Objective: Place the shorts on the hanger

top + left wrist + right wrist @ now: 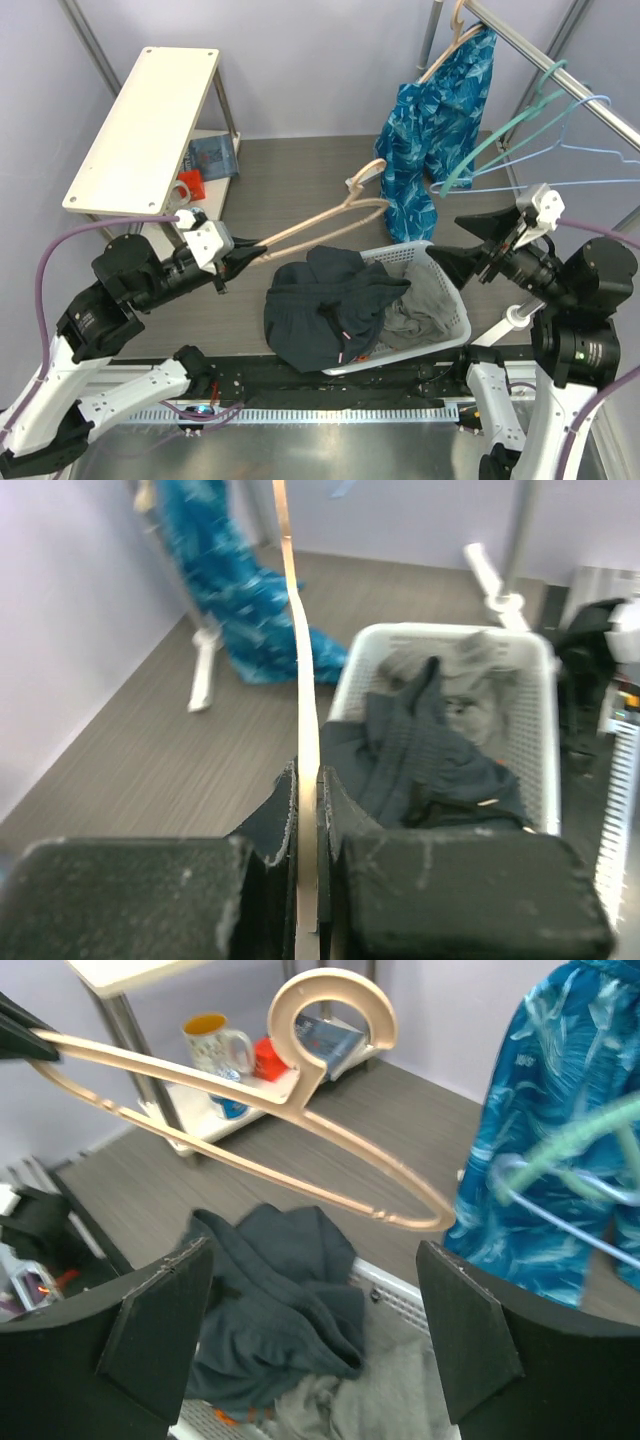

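The dark navy shorts (325,310) lie bunched over the left rim of the white basket (448,290); they also show in the left wrist view (430,760) and the right wrist view (270,1300). My left gripper (248,256) is shut on one end of the beige hanger (320,222) and holds it level above the floor, hook pointing away. The hanger shows edge-on between the left jaws (307,780) and in full in the right wrist view (300,1140). My right gripper (440,262) is open and empty above the basket's right side, apart from the shorts.
A grey cloth (425,315) lies in the basket. A blue leaf-patterned garment (440,130) hangs from the rail (560,75) at the back right beside a teal hanger (500,140) and a pale-blue wire hanger (580,150). A white shelf unit (145,125) stands at the back left.
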